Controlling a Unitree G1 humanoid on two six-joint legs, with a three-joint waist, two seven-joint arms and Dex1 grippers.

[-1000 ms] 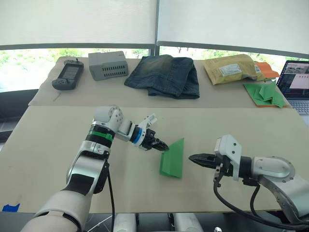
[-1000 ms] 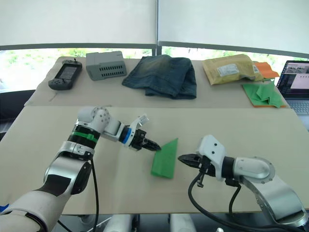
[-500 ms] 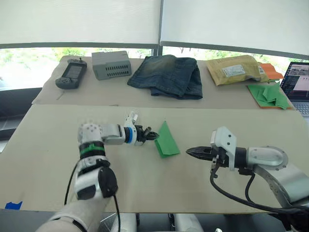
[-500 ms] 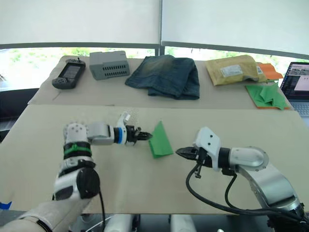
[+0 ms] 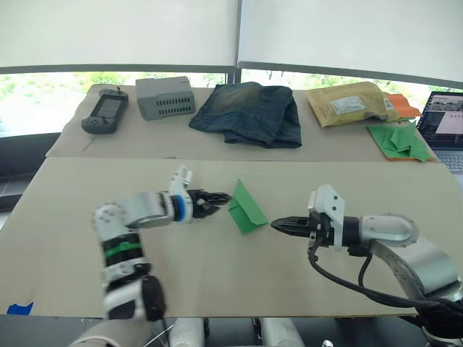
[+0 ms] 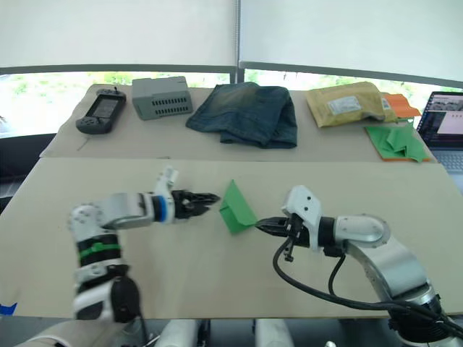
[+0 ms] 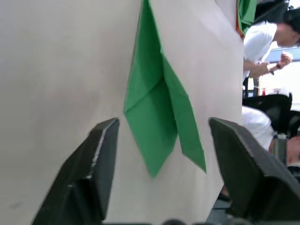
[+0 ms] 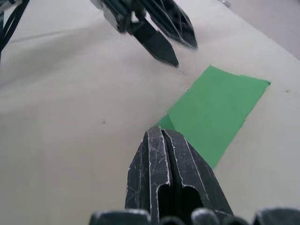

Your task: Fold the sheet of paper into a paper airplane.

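Centrally, creased green sheet of paper point(image 5: 245, 208) half-folded, left pincer point(image 5: 221, 196) spread apart, right pincer point(image 5: 278, 225) closed empty.

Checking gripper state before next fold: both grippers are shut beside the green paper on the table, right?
Not quite. The right gripper is shut, but the left gripper is open, its fingers spread either side of the sheet of paper, as the left wrist view shows.

no legible text, label on yellow padded envelope point(image 5: 347, 103) too small to read
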